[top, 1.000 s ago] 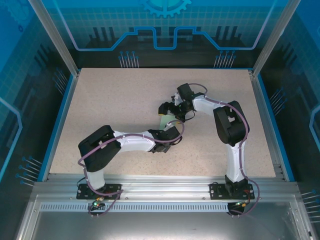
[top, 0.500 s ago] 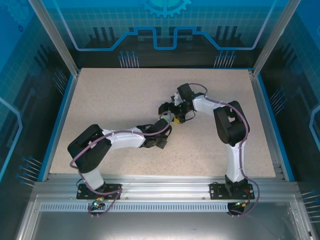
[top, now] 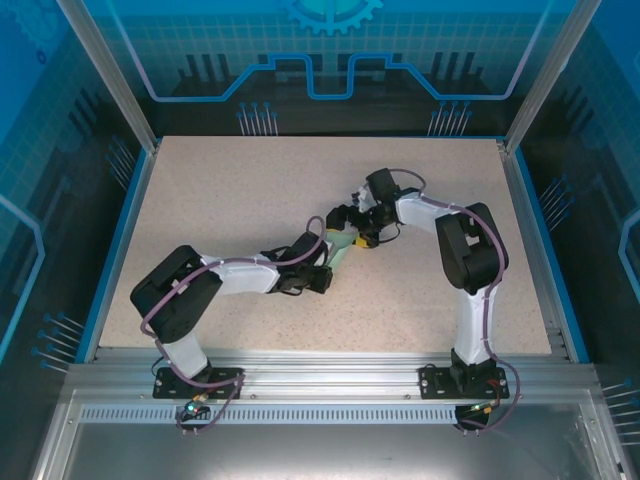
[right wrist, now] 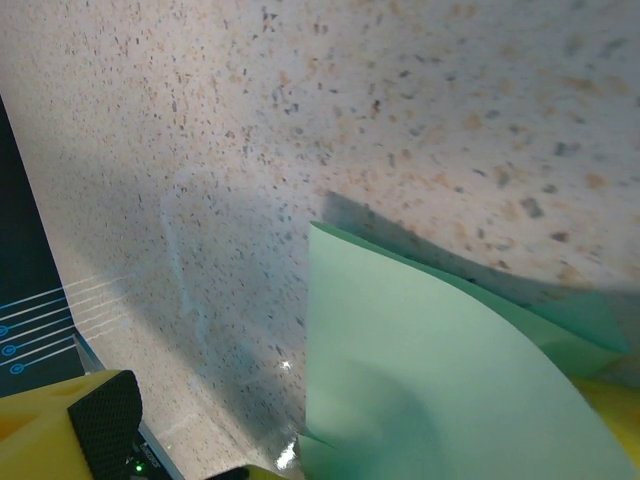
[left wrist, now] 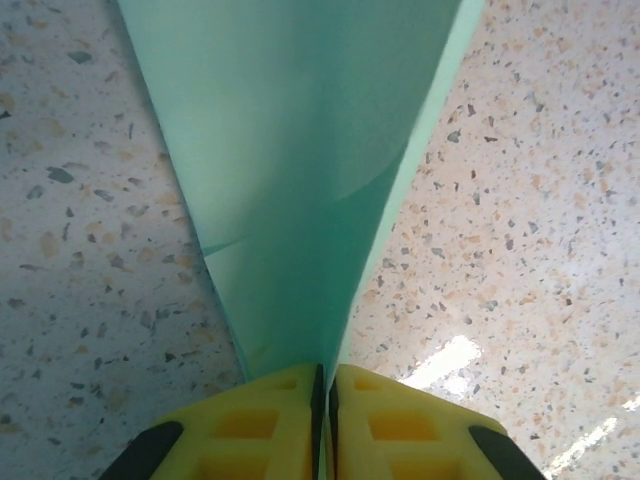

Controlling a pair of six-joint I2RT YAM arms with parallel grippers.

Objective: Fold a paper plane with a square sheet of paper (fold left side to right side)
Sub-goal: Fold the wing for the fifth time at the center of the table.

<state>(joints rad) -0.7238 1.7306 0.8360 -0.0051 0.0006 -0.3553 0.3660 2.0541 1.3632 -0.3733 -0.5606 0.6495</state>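
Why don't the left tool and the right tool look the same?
The left tool is squeezed shut, pinching the green paper. The right tool is wide open, with the paper loose between its fingers. The left tool comes at the paper from the near side, the right tool from the far side. Both have yellow fingers.

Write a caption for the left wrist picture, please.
Left gripper shut on the paper, over the table.

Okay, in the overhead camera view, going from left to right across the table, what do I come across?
left arm → left tool, pinched shut on the paper → mint-green paper → right arm
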